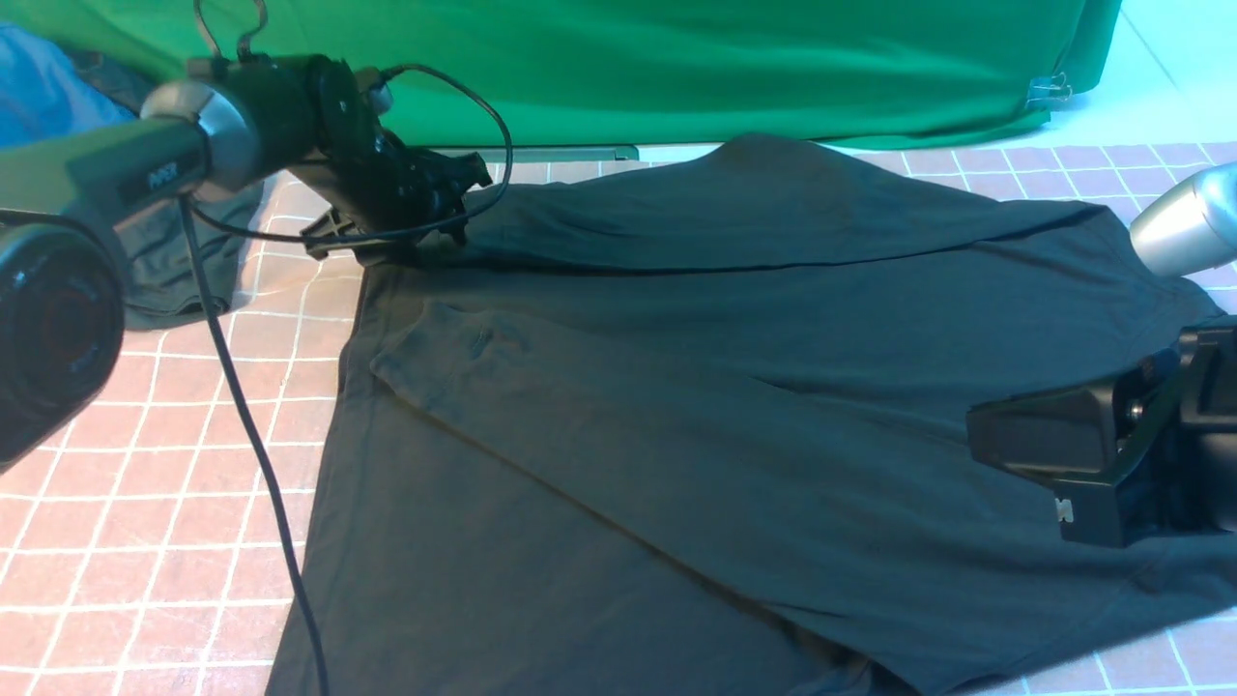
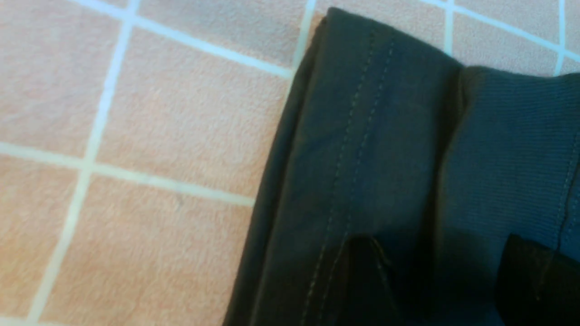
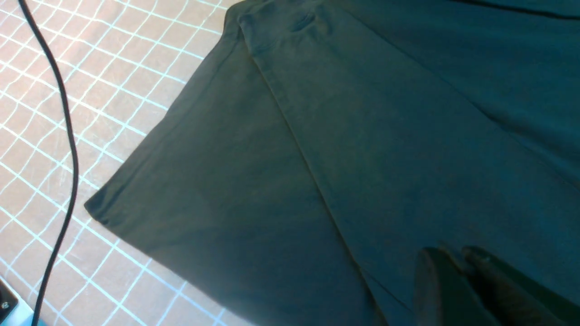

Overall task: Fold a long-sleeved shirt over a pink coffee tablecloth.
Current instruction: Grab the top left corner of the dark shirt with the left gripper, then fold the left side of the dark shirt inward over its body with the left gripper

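Observation:
The long-sleeved shirt (image 1: 734, 406) is black and lies spread on the pink coffee tablecloth (image 1: 145, 464), with no print showing. One sleeve is folded slantwise across the body. My left gripper (image 1: 425, 237) is low over the shirt's far left corner. In the left wrist view its fingers (image 2: 362, 280) stand wide apart over a stitched hem (image 2: 358, 136) and a ribbed cuff (image 2: 512, 149), so it is open. My right gripper (image 1: 976, 430) hovers over the shirt's right side. Its fingertips (image 3: 430, 262) are pressed together, shut on nothing that I can see.
A green cloth (image 1: 676, 68) hangs along the back edge, with a metal clip (image 1: 1049, 92) at its right end. A dark grey garment (image 1: 184, 271) and a blue one (image 1: 39, 87) lie at the far left. The left arm's black cable (image 1: 242, 406) trails down over the tablecloth.

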Available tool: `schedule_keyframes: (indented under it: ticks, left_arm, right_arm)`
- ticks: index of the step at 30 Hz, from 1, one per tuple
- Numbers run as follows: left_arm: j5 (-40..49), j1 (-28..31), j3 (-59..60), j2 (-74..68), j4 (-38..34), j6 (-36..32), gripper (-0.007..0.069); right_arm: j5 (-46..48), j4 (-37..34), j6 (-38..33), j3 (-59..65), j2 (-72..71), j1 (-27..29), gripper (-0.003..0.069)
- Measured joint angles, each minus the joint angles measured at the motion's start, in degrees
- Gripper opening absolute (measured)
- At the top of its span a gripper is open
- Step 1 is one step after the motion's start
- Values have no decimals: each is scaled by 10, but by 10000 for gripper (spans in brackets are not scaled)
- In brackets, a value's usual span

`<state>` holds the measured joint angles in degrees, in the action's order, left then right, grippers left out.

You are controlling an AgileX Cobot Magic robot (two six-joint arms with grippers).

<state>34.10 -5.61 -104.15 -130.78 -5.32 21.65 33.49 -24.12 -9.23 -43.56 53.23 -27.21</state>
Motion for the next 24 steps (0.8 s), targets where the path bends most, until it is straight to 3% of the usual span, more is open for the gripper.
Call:
schedule_keyframes:
  ticks: [7,11,13,15,24]
  left_arm:
    - [-17,0,-1,-9,-14,-71,371]
    - [-18,0,-1,-11,-16,-96,226]
    - [-18,0,-2,-12,-34,-119,89]
    - [-11,0,-2,-12,-61,-136,34]
    - [66,0,-2,46,-90,-148,13]
  right_arm:
    - [0,0,0,0,0,0,92]
    - [0,1,0,0,0,0,99]
    - [0,1,0,0,0,0,102]
    - [0,2,0,0,0,0,104]
    - [0,2,0,0,0,0,111]
